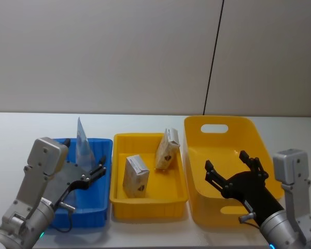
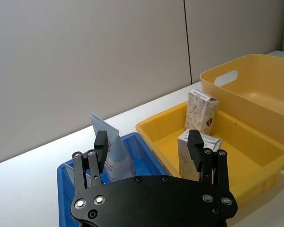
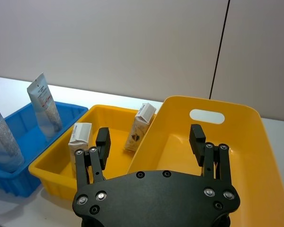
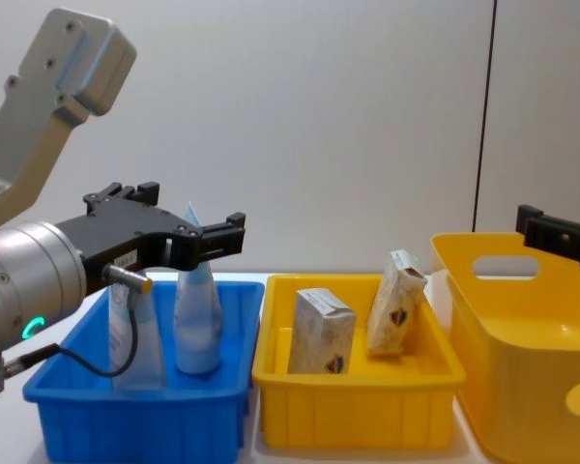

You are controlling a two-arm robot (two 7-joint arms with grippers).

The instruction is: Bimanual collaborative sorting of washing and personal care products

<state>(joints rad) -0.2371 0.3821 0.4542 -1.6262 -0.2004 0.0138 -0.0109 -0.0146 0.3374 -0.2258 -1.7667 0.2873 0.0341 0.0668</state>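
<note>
Two pale squeeze tubes (image 4: pixel 198 324) (image 4: pixel 135 338) stand upright in the blue bin (image 1: pixel 101 148). In the shallow yellow tray (image 1: pixel 145 199) a cream carton (image 1: pixel 135 176) stands at the front, and a second carton (image 1: pixel 167 149) leans at the back right. My left gripper (image 1: pixel 90 174) hovers open over the blue bin, just in front of the tubes, with nothing between its fingers. My right gripper (image 1: pixel 226 161) hangs open and empty over the deep yellow bin (image 1: pixel 217 127).
The three containers stand side by side on a white table: blue bin left, yellow tray middle, deep yellow bin with handle cut-outs right. A plain wall stands close behind. Bare table lies behind the bins and to the left.
</note>
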